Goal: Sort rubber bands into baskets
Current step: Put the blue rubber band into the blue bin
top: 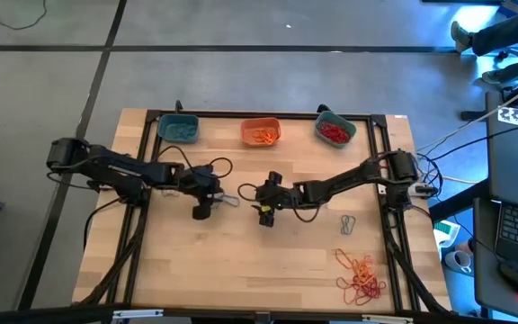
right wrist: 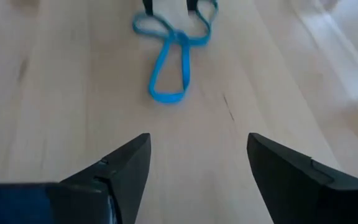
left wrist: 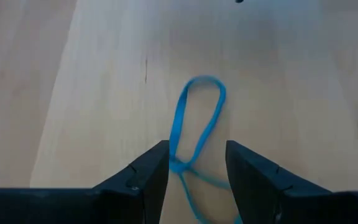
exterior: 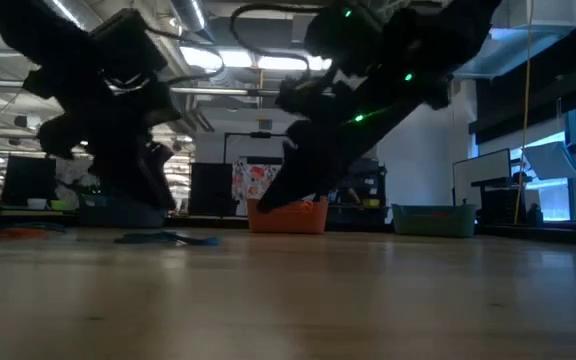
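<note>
While both grippers stand open at mid-table, your blue bands (left wrist: 196,124) lie tangled on the wood between them, long axis running gripper to gripper. Left gripper (left wrist: 197,163) straddles the knot, so it's nearer; right gripper (right wrist: 197,163) sits just clear.
</note>
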